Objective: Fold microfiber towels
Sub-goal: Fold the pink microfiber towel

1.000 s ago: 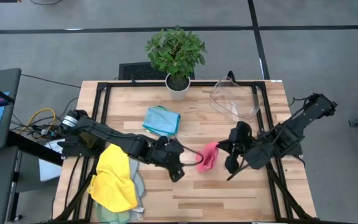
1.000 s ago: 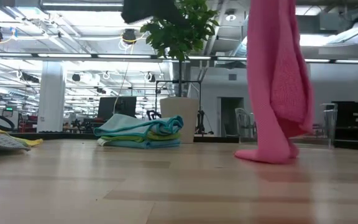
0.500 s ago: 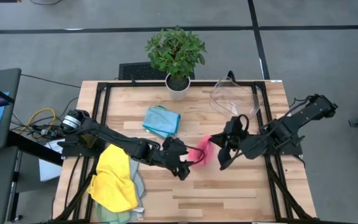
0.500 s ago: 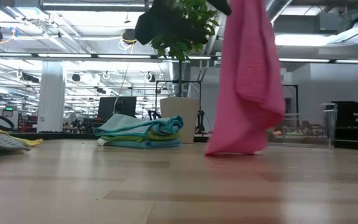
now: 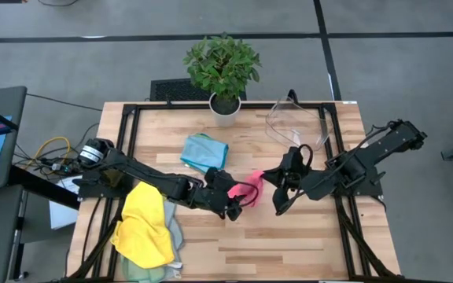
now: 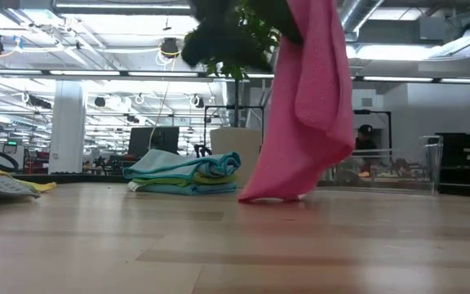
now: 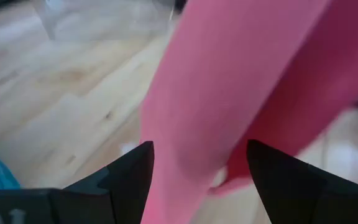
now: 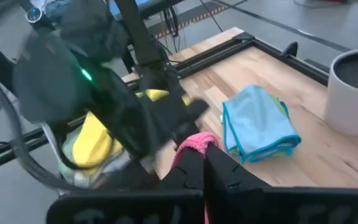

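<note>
A pink microfiber towel [image 5: 248, 189] hangs in the middle of the table between my two grippers. It shows in the low view [image 6: 304, 98] as a long bunched drape. My right gripper [image 5: 270, 185] is shut on its upper part, and shows so in the right wrist view [image 8: 204, 163]. My left gripper [image 5: 234, 201] is open. In the left wrist view [image 7: 197, 155] its fingers stand on either side of the hanging towel [image 7: 229, 93]. I cannot tell whether they touch it. My right gripper pinches a bunched upper edge of the pink towel [image 8: 194, 142] between its two fingers, coming from the table's right side. The towel hangs slack below the fingers, and its lower end [image 6: 269, 194] rests on the table.
A folded stack of blue and teal towels [image 5: 204, 152] lies left of centre toward the far edge. A yellow towel on a pile [image 5: 144, 224] lies at the near left. A potted plant [image 5: 224, 71] and a clear plastic bin [image 5: 297, 122] stand at the far edge.
My right gripper has gone toward the table's left with the pink towel. The towel's lower end has slid along the table the same way. My left gripper has edged toward the towel, which now hangs between its fingers.
</note>
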Controlling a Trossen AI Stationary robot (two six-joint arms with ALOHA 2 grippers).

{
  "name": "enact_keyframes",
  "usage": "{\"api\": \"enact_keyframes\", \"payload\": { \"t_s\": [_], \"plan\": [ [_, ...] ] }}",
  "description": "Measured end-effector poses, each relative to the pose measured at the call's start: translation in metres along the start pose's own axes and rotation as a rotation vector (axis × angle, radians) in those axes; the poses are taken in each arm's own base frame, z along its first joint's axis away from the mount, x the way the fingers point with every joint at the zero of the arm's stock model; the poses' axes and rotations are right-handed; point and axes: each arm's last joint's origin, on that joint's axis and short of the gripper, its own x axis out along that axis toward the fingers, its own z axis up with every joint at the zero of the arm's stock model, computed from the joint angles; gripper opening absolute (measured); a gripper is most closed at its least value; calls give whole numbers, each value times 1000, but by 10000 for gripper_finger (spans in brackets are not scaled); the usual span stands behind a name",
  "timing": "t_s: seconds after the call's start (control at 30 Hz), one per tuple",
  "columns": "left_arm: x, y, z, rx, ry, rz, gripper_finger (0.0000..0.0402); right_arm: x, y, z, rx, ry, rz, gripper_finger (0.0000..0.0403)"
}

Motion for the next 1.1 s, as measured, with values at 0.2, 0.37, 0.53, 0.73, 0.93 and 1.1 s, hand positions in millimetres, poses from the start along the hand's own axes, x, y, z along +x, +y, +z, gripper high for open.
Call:
{"api": "enact_keyframes", "payload": {
  "t_s": [0.2, 0.37, 0.53, 0.73, 0.93, 1.1],
  "plan": [
    [33, 0, -29, 4, 133, -18, 249, 0, 2, 3, -8, -27, 19, 10],
    [39, 1, -30, -37, 173, -46, 249, 0, 2, 2, -16, -19, 14, 13],
    [34, -5, -23, -57, 157, -130, 249, 0, 2, 2, -25, -20, 15, 11],
    [33, -14, -27, -93, 146, -184, 249, 0, 2, 2, -26, -20, 15, 13],
    [28, -21, -34, -87, 205, -247, 249, 0, 2, 2, -34, -20, 15, 12],
    [15, -30, -39, -95, 321, -363, 249, 0, 2, 2, -52, -20, 14, 13]
  ]
}}
